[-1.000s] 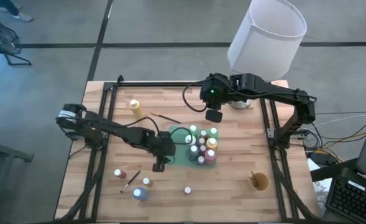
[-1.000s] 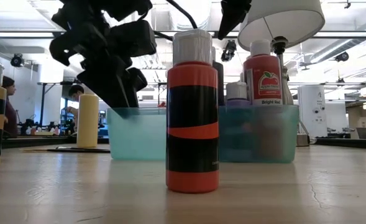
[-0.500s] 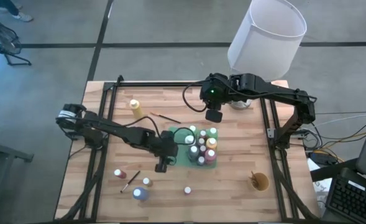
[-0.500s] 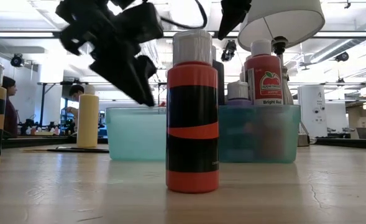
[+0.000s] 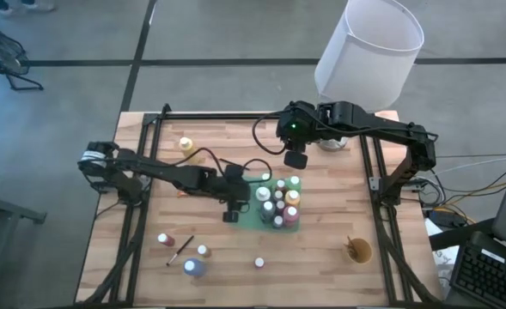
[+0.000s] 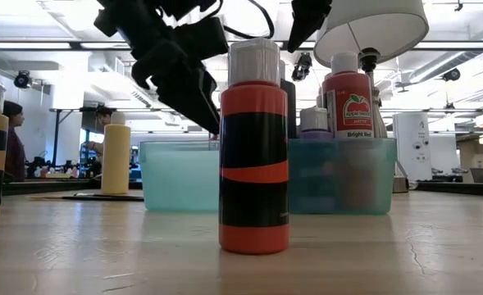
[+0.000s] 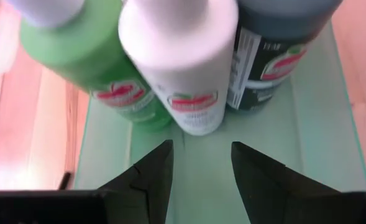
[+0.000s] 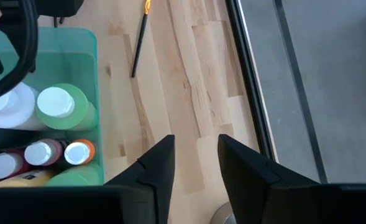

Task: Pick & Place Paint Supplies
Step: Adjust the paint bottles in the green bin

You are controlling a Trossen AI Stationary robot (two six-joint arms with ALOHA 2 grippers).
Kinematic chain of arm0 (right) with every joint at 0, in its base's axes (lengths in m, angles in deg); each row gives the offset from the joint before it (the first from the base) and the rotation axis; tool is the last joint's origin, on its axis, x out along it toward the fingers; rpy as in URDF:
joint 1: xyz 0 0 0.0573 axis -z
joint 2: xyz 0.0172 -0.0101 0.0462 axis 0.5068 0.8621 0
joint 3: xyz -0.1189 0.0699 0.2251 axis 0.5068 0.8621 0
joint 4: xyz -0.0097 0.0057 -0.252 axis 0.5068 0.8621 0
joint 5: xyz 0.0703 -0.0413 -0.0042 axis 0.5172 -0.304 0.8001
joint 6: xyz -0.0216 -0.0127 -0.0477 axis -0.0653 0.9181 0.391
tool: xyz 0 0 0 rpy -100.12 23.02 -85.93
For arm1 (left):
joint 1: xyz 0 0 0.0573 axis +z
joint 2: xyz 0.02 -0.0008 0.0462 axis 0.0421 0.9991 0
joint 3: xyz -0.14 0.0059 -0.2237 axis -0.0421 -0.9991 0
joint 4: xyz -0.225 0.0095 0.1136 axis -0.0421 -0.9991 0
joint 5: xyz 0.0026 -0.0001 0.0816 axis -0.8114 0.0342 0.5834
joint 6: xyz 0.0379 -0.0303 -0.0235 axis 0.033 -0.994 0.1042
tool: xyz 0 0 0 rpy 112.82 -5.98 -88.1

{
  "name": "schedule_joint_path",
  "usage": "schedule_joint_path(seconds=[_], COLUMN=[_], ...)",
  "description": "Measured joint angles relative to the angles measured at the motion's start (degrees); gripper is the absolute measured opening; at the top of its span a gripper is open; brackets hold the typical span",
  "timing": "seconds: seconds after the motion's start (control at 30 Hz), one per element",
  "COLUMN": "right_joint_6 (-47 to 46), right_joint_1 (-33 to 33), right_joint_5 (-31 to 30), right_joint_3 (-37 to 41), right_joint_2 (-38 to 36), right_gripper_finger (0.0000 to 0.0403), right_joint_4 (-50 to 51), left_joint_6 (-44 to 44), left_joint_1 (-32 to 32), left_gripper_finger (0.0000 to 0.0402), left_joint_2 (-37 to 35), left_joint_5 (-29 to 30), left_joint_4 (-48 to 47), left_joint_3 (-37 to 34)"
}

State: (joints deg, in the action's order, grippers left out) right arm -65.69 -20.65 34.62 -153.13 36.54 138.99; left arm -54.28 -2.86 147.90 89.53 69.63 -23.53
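Legibly, only one label reads: the red bottle [image 6: 346, 92] standing in the green tray [image 6: 179, 176] bears an apple emblem over the words "Bright Red". Labels on the green bottle [image 7: 89, 59], white bottle [image 7: 181, 56] and dark bottle [image 7: 276, 43] in the left wrist view show a similar red emblem, but their print is too blurred to read.

Left tool [image 5: 230, 215] hangs over the tray's bare left end, just beside the upright bottles; its fingers [image 7: 151, 177] stand spread with nothing between them. Those three bottles stand ahead of the fingers, apart from them.

Right tool [image 5: 296, 160] hovers above the surface just beyond the tray's far edge, fingers [image 8: 158, 168] parted and holding nothing.

An orange bottle with black bands [image 6: 254, 147] stands upright on the surface near the low camera, cap up. A yellow bottle [image 5: 185, 146] stands upright at the far left. A brush [image 8: 139, 43] lies flat on the surface beyond the tray, its long axis running roughly along the tray's far side.
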Motion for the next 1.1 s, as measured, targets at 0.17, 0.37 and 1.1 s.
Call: schedule_joint_path(seconds=[0.17,0.37,1.1], right_joint_6=[0.1,0.2,0.2], right_joint_1=[0.0,0.0,0.0], right_joint_5=[0.0,0.0,0.0], right_joint_3=[0.0,0.0,0.0], right_joint_2=[0.0,0.0,0.0], right_gripper_finger=[0.0099,0.0075,0.0067], right_joint_4=[0.0,0.0,0.0], left_joint_6=[1.1,2.2,1.5], left_joint_1=[0.3,0.3,2.9], left_gripper_finger=[0.0168,0.0168,0.0168], left_joint_2=[0.0,0.0,0.2], left_joint_5=[-0.1,-0.1,-2.3], left_joint_4=[2.5,4.6,4.5], left_joint_3=[0.0,0.0,0.0])
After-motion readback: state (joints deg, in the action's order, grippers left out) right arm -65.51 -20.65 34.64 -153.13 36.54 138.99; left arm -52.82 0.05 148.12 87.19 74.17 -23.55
